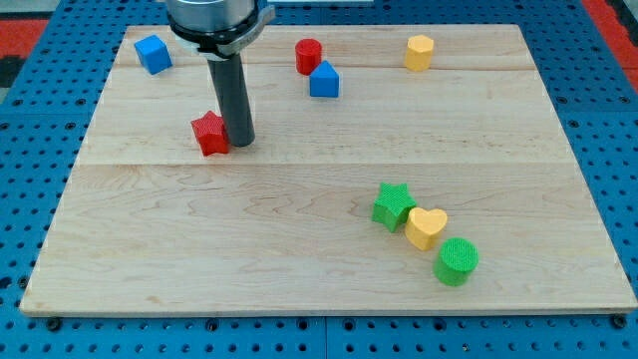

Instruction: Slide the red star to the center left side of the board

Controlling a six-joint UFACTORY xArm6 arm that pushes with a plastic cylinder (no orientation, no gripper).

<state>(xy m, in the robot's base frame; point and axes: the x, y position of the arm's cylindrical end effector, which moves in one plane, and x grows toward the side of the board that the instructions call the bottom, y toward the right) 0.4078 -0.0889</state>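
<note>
The red star [209, 133] lies on the wooden board [299, 249] in its left half, a little above mid-height. My tip [241, 143] rests on the board right against the star's right side, touching or nearly touching it. The dark rod rises from there to the arm at the view's top.
A blue cube [153, 54] sits at the top left. A red cylinder [308, 56] and a blue block [324, 80] sit top centre. A yellow block [420, 52] is top right. A green star [393, 206], yellow heart [427, 227] and green cylinder [457, 261] cluster at the lower right.
</note>
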